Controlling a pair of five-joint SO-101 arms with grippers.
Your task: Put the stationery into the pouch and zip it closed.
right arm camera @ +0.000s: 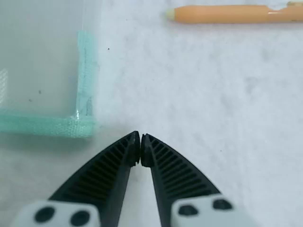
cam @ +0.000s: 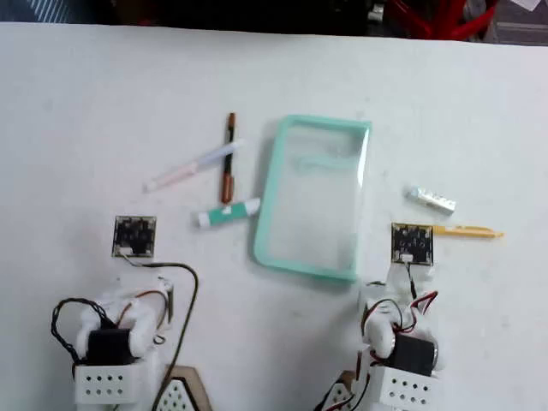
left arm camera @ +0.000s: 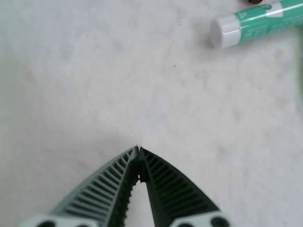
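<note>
Two hands, both pinched shut with nothing between the tips. The left hand (left arm camera: 138,151) sits low over the bare table (left arm camera: 94,71), with the green-and-white tube (left arm camera: 255,21) lying near it. The right hand (right arm camera: 140,138), tips touching too, is just beside a corner of the pouch (right arm camera: 47,125), the orange pen (right arm camera: 232,13) farther off. From above, the clear, teal-edged pouch (cam: 264,205) lies flat mid-table, all stationery outside it. On the left arm's side are the pink pen (cam: 193,167), the brown pen (cam: 229,158) crossing it, and the tube (cam: 227,213). On the right arm's side are a small silvery piece (cam: 431,199) and the orange pen (cam: 467,231).
</note>
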